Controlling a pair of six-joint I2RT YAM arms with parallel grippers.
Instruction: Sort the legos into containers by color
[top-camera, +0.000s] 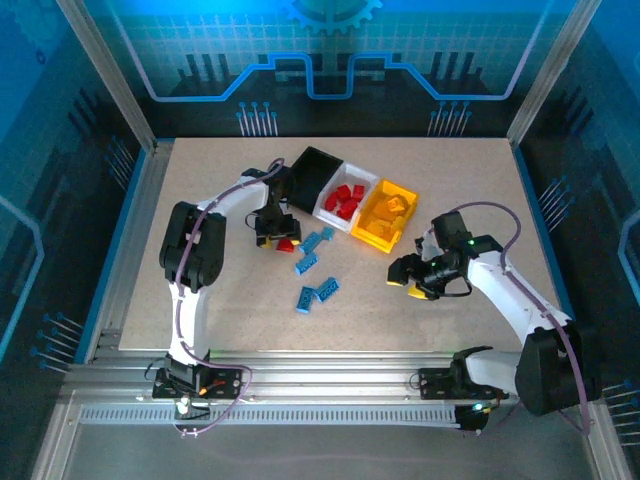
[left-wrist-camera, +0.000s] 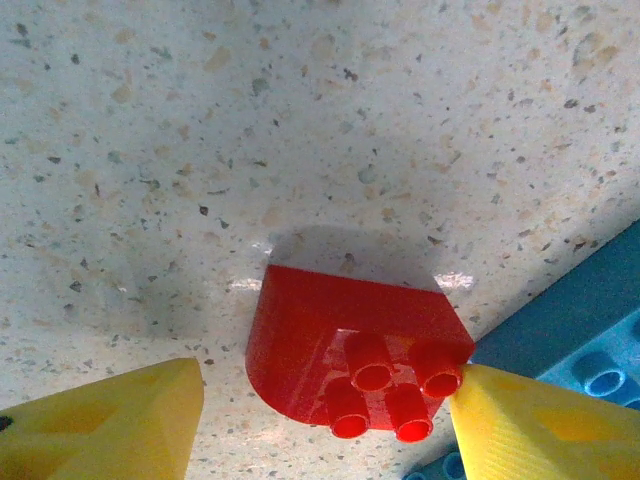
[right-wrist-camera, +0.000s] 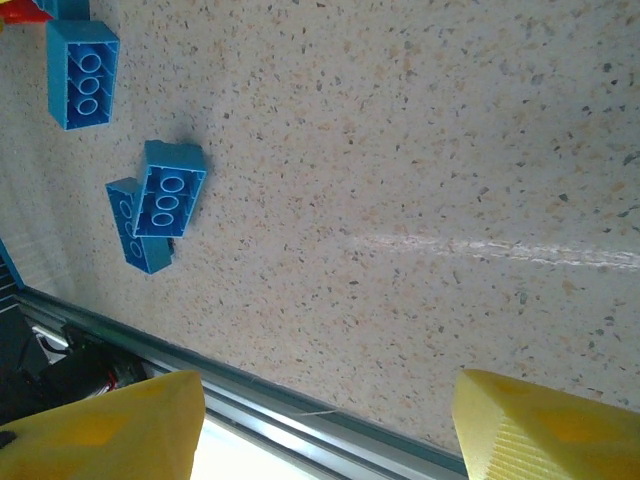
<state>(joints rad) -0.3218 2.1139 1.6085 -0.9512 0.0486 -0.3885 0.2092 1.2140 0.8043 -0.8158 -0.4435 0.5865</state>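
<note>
red lego (left-wrist-camera: 330, 320) inside spread left claw (left-wrist-camera: 325, 395)

- Legible text, labels, brands, numbers: none in any view.
- Back panel (top-camera: 330, 50): gear outline and circuit-style line graphic only, no characters.

Bare table (top-camera: 480, 200) under and around right gripper (top-camera: 408, 282), with open room between its spread fingers. Tight at left gripper (top-camera: 277, 237): red brick (left-wrist-camera: 340, 345) between the fingers, blue brick (left-wrist-camera: 585, 320) just beside right finger (left-wrist-camera: 530, 430), bins (top-camera: 345, 190) close behind. Free table left of red brick.
</note>
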